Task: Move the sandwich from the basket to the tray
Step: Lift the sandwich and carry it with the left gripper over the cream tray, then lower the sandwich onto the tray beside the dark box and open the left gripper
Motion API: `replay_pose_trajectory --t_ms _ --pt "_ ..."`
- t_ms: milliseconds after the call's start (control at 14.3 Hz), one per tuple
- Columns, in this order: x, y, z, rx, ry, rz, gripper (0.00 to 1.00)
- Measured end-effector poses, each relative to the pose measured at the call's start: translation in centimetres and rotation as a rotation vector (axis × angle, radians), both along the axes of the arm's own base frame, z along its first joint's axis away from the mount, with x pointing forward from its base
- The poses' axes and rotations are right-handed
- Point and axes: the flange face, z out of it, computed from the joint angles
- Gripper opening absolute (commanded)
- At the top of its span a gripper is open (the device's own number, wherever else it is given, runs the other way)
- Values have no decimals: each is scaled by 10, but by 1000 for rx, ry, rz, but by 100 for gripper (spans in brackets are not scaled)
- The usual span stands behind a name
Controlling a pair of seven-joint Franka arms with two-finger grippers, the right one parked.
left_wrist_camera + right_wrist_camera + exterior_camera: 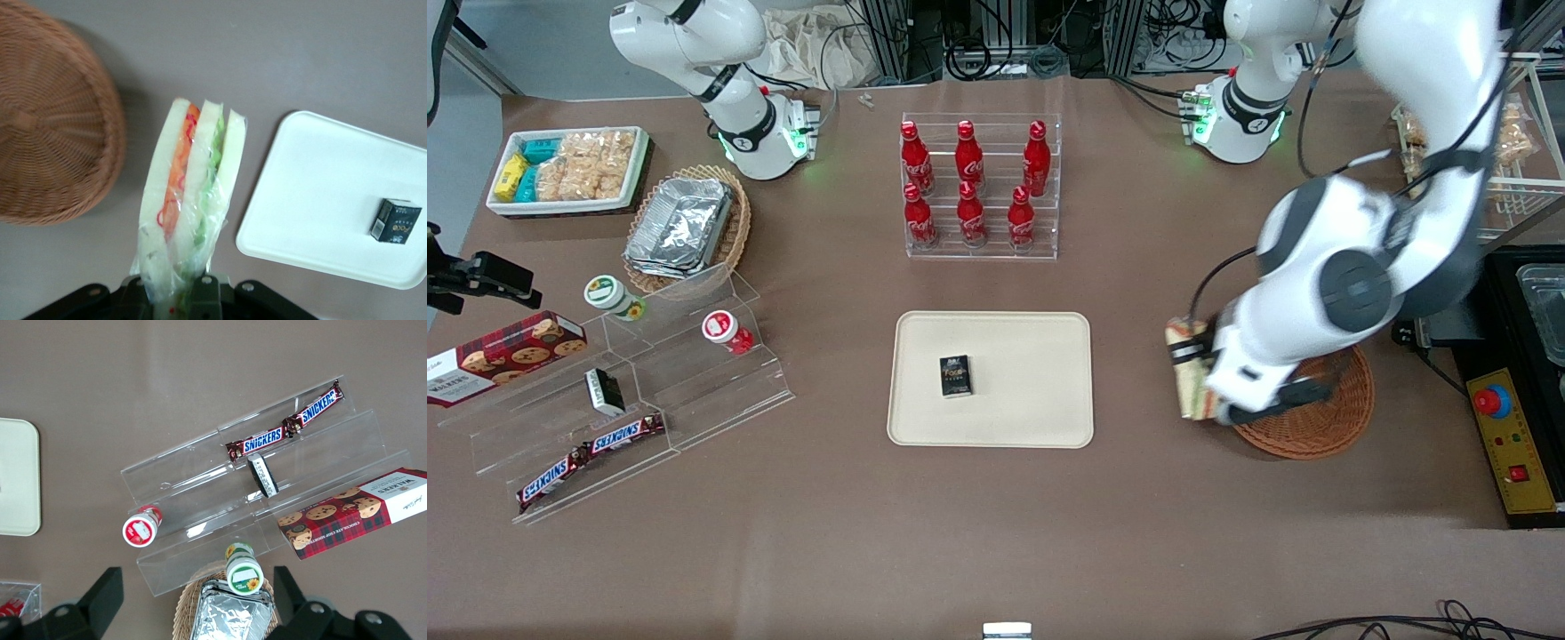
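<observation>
1. The left arm's end effector (1199,378) is clamped on the sandwich (1188,369), holding it above the desk (996,533) beside the basket's (1325,418) rim, between basket and tray (1040,391).
2. The wrist view shows the wrapped sandwich (190,200) gripped at its base, its tip pointing out over bare desk, with the basket (53,120) to one side and the tray (320,200) to the other.
3. A small dark box (956,375) lies on the tray, near its middle.
4. A rack of red bottles (980,187) stands farther from the front camera than the tray.
5. A clear stepped stand (640,391) with Snickers bars (591,458) sits toward the parked arm's end.
</observation>
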Motion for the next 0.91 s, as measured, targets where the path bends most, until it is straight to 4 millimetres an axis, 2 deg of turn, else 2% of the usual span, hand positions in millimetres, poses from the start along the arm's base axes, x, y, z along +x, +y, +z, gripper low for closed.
replay_pose_trajectory --t_ms 210,350,490,770,840,910 --pt "8 -62 -63 0 18 -30 0" --pt "4 -93 -98 -12 24 -38 0" --pt "-4 -118 -124 -23 30 -44 0" --pt "-24 -153 -158 -2 35 -50 0" --pt "-28 -157 -165 12 34 -55 19" --pt "-30 -160 -171 19 34 -56 53"
